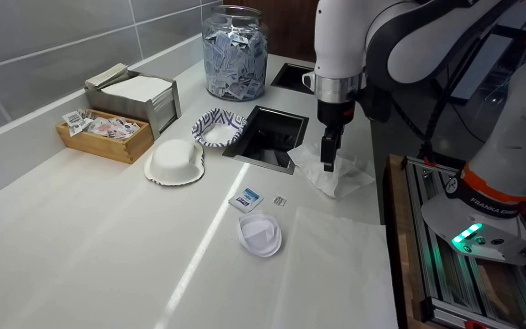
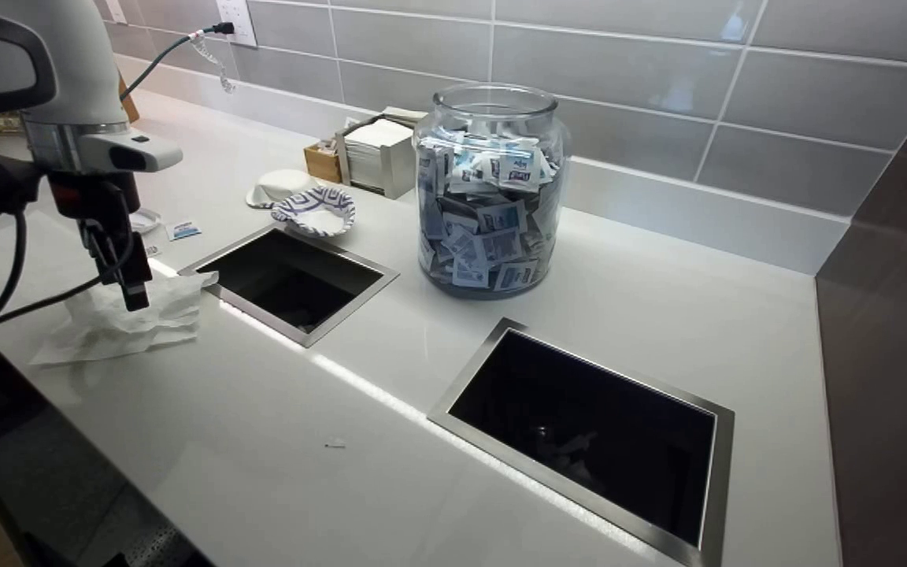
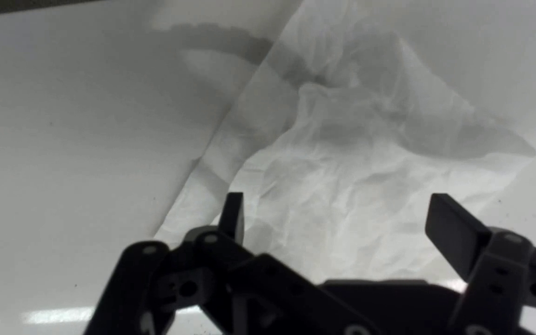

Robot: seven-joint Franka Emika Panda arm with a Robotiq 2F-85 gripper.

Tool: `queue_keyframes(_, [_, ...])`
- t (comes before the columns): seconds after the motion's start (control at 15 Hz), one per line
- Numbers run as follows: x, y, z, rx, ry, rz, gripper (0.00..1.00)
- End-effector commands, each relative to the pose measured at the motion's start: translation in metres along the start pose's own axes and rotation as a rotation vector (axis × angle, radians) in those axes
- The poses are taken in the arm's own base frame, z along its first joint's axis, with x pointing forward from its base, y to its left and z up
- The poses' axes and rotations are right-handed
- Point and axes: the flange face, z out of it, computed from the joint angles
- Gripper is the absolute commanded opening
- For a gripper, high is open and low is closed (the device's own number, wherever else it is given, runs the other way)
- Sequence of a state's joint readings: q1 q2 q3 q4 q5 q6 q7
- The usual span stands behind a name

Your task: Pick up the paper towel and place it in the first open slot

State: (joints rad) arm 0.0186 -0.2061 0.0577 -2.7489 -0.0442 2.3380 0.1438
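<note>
Only the wrist view tells how the gripper (image 3: 338, 209) stands: jaws wide apart at the bottom of the frame, black fingers (image 3: 456, 232) toward each side, with the crumpled paper towel (image 3: 365, 153) showing between and running up to the top edge. In an exterior view the towel lies right of centre on the white counter (image 1: 107, 256), one corner over the metal rim of a slot (image 1: 256, 161), and the gripper points down at it, its fingers overlapping from this angle; whether they touch the paper I cannot tell. The robot base (image 1: 477, 217), its light strip (image 1: 467, 233) glowing green, stands at the right in an exterior view. In an exterior view another slot (image 2: 571, 488) opens at the lower right, pale scraps (image 2: 577, 442) in its dark well, and a wall outlet (image 2: 241, 16) with a plugged-in cable (image 2: 162, 55) shows at the upper left. The counter is glossy, crossed in both exterior views by a bright line of light (image 2: 390, 403); grey tiles (image 2: 619, 47) rise behind a glass jar (image 2: 495, 112) of packets (image 2: 520, 169), and a brown panel (image 2: 894, 354) stands at the right edge
</note>
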Motion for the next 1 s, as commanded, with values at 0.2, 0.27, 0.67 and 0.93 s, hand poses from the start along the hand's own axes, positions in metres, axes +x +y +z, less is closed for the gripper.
queue_keyframes(0.2, [0.004, -0.004, 0.038, 0.020, -0.065, -0.042, 0.72])
queue_keyframes(0.27, [0.005, -0.004, 0.041, 0.020, -0.067, -0.040, 0.67])
queue_keyframes(0.67, [0.002, -0.003, 0.036, 0.008, -0.051, -0.036, 0.21])
queue_keyframes(0.93, [-0.001, 0.004, 0.010, -0.031, 0.017, -0.024, 0.00])
